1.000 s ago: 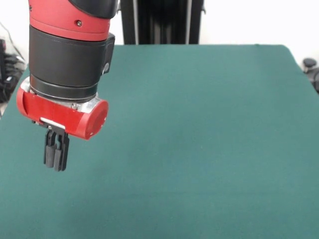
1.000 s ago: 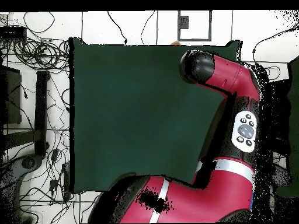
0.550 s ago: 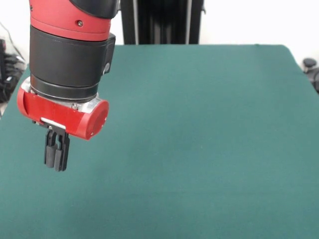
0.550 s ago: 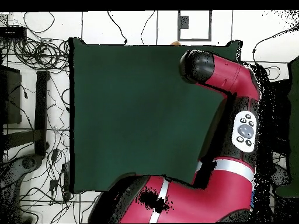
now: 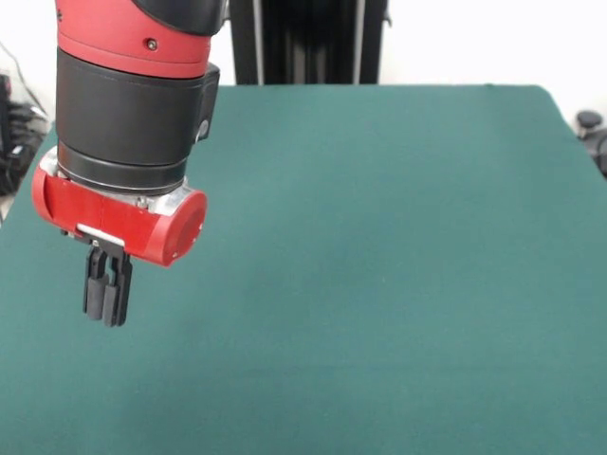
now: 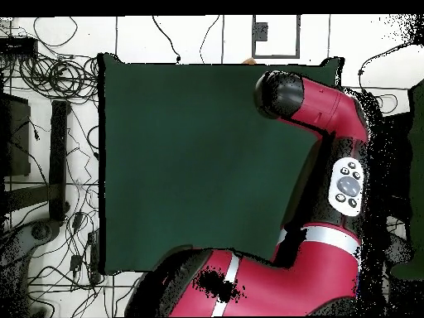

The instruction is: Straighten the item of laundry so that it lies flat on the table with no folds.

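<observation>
Hovering over table (image 5: 379,237), claw (image 5: 106,308) clenched, grasping nothing; towel hidden from both views.

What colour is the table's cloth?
Dark green; the table shows it best in the front view.

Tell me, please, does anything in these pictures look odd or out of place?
Yes: no towel shows in either view. The green table shows only bare cloth, while the gripper hangs shut above it, holding nothing. In the overhead view a small orange bit peeks at the table's top edge; what it is cannot be told.
</observation>
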Available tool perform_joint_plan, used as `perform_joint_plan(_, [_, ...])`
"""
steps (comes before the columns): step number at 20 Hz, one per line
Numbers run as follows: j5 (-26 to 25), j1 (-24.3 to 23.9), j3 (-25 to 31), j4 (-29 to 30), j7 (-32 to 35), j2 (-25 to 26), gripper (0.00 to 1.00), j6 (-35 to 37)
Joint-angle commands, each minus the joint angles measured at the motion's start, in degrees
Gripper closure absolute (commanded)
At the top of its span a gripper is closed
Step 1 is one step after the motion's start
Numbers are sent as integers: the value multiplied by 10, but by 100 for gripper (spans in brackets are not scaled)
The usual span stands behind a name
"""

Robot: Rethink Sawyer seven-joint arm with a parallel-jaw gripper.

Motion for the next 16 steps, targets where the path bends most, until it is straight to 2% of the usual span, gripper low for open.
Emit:
perform_joint_plan(1, [20, 25, 25, 85, 151, 5, 100, -23])
perform_joint_plan(10, [20, 25, 28, 92, 148, 3, 100, -27])
perform_joint_plan(16, [16, 20, 40, 84, 119, 6, 100, -16])
